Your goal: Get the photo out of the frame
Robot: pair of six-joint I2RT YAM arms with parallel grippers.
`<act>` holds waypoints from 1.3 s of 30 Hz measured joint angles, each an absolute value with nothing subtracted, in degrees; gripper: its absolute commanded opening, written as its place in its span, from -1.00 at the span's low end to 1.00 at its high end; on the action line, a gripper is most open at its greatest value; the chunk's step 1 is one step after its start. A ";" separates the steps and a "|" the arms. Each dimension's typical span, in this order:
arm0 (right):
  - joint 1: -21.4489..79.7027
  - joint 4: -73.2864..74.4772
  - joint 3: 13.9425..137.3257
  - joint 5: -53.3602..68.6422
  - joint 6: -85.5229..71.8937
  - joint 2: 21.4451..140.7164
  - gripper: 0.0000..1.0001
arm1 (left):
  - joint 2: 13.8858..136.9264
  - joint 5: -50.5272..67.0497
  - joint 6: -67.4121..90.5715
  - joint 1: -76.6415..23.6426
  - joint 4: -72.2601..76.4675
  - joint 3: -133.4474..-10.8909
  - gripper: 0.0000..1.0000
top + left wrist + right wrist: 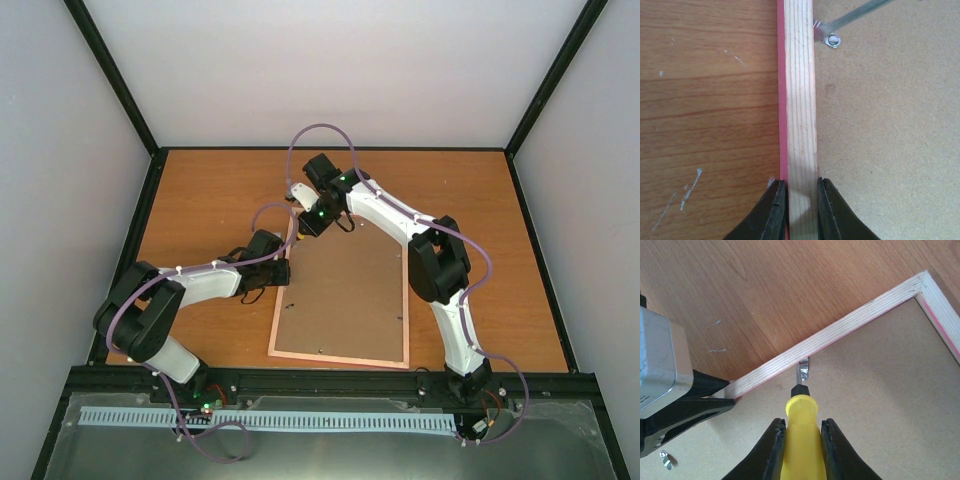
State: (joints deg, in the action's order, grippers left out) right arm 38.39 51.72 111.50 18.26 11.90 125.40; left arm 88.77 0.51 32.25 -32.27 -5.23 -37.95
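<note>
The frame (345, 300) lies face down, brown back up, near the front of the orange wooden surface (200, 200), enclosed by white walls (340, 70). The left end effector (802, 210), reaching in low from the left, clamps the frame's left rail. The right arm arches over, its end effector (802, 440) gripping a yellow screwdriver (800, 410), tip at a metal clip (803, 371) on that same rail.

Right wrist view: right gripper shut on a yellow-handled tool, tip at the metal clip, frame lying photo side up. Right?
One error: the frame lies back side up, its brown backing board showing, per the right wrist view. The right gripper is indeed shut on the yellow-handled tool, tip at the metal clip.
</note>
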 measured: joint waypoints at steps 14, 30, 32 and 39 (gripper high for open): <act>37.93 51.35 107.94 9.02 11.07 120.36 -0.94 | 88.77 0.43 32.51 -32.27 -4.97 -37.82 -0.99; 29.04 49.17 79.42 17.80 17.04 91.29 -0.94 | 89.30 0.49 33.34 -32.27 -7.22 -39.33 -0.98; 27.05 49.01 75.00 18.59 19.11 86.74 -0.95 | 89.71 0.56 33.63 -32.27 -7.75 -39.97 -0.98; 27.38 49.36 63.11 22.33 25.43 71.59 -0.94 | 90.76 0.23 34.06 -32.27 -9.78 -42.06 -0.62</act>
State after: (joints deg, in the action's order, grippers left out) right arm 27.38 49.36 63.11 22.33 25.43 71.59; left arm 90.76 0.23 34.06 -32.27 -9.78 -42.06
